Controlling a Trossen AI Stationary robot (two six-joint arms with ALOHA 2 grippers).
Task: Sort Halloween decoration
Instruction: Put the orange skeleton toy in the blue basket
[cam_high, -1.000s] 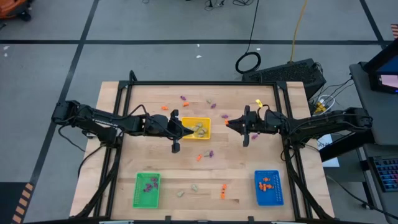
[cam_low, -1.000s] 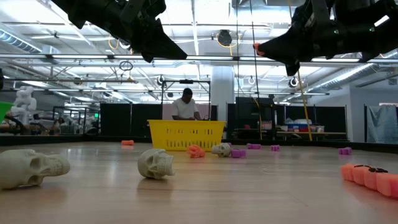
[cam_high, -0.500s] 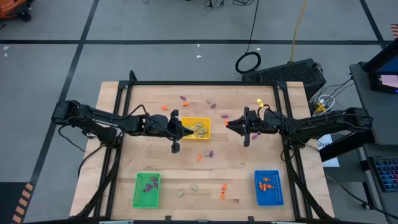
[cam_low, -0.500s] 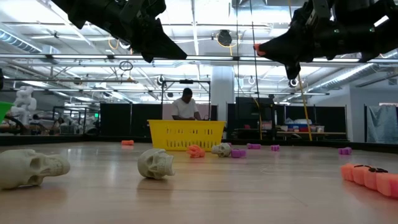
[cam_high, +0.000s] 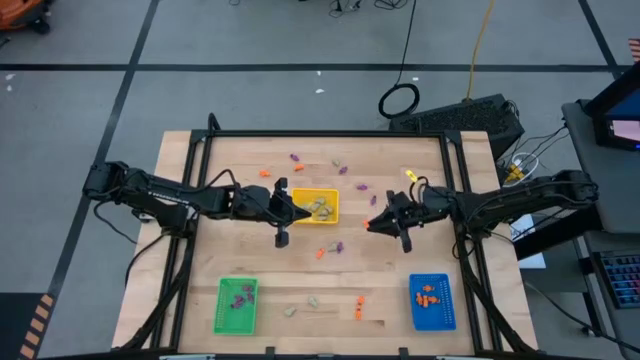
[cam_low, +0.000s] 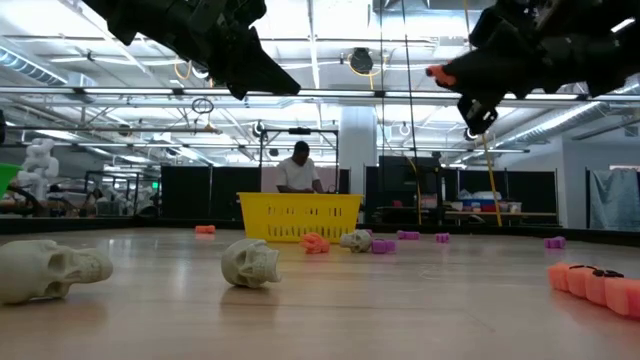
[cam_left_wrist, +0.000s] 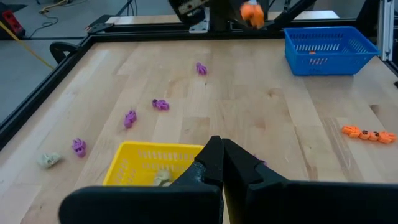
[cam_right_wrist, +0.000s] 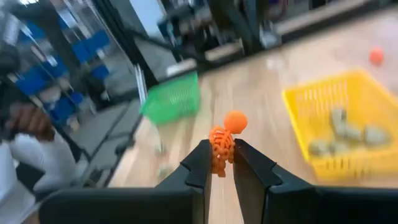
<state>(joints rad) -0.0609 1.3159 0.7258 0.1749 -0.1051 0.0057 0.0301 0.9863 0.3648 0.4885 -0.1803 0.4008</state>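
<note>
Right fingers (cam_right_wrist: 219, 163): pinching one orange trinket (cam_right_wrist: 222, 142) (aloft); left fingers (cam_left_wrist: 222, 163): closed, empty, above yellow tray (cam_left_wrist: 127, 167).

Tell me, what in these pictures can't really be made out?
- Things beyond the right gripper: right wrist view is motion-blurred there, so their shapes are unclear.
- Pale trinkets in the yellow plastic tray: too small from the high view, and the shut left gripper covers part of the tray in the left wrist view.
- Contents of the blue plastic tray: the mesh wall hides most.
- Person in the low view: too distant.
</note>
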